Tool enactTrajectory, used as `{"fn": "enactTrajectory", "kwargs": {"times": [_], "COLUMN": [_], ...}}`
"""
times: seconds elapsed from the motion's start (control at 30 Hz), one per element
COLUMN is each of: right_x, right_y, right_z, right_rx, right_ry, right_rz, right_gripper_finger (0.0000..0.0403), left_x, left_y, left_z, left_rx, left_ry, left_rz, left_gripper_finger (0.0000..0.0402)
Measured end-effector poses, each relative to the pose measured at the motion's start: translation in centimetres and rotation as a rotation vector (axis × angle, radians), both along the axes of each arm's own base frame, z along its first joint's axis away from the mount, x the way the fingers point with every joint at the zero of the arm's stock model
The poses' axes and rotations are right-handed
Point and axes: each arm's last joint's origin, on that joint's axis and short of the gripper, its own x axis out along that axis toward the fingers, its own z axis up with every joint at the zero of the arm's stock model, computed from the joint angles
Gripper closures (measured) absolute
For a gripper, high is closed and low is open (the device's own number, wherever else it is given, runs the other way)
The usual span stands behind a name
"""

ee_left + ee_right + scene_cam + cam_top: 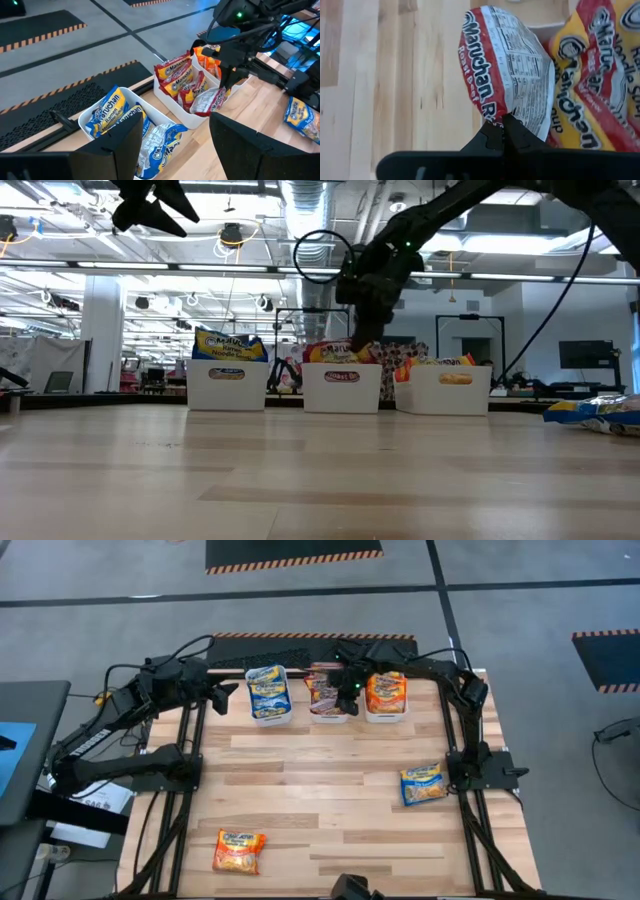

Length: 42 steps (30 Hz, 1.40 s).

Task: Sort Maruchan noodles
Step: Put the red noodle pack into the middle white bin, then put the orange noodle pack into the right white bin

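- Right gripper hangs over the middle bin at the top centre of the high view, its fingers pressed together on the edge of a maroon packet, which dangles above the maroon packets already in that bin.
- Left gripper waits, spread and empty, at the upper left, just beside the blue-packet bin.
- The step in hand looks like dropping this maroon packet with its own kind; the next move would call for letting go over the bin.
- Two packets lie loose on the surface: a blue packet at the right and an orange packet at the lower left.
- The right wrist view shows the pinch on the wrapper; the high view hides it but shows the loose packets and the orange-packet bin.
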Motion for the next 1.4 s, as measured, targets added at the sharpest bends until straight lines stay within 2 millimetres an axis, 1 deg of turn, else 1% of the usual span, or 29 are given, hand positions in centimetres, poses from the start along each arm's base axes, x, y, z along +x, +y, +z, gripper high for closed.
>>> {"fn": "enactTrajectory", "kwargs": {"times": [0.17,0.33,0.53,0.87,0.97,1.07,1.3,1.4], "right_x": [-0.8,-0.7,-0.4,-1.6,-1.9,-2.0,-1.6,-0.5], "right_y": [-0.1,-0.2,-0.4,-0.4,-0.4,-0.3,-0.7,-0.6], "right_z": [-0.2,-0.3,-0.3,0.6,1.5,2.5,5.3,6.7], "right_rx": [0.056,0.051,0.049,0.106,0.125,0.131,0.083,0.01], "right_ry": [0.066,0.061,0.037,0.094,0.125,0.135,0.062,-0.039], "right_rz": [-0.053,-0.054,-0.083,-0.143,-0.148,-0.149,-0.141,-0.101], "right_gripper_finger": [0.0389,0.0361,0.0315,0.0212,0.0184,0.0166,0.0163,0.0163], "left_x": [0.0,0.0,0.0,0.1,0.2,0.3,0.3,0.2], "left_y": [0.0,0.0,0.0,0.1,0.1,0.2,0.2,0.2], "left_z": [0.0,0.0,0.0,-0.1,-0.2,-0.2,-0.2,-0.2], "left_rx": [0.0,-0.001,-0.001,-0.014,-0.028,-0.025,-0.027,-0.023], "left_ry": [0.001,0.003,0.003,-0.002,0.002,0.009,0.001,0.002], "left_rz": [-0.001,-0.001,0.0,0.005,0.009,0.005,0.008,0.02], "left_gripper_finger": [0.0187,0.0187,0.0187,0.0187,0.0187,0.0187,0.0187,0.0187]}}
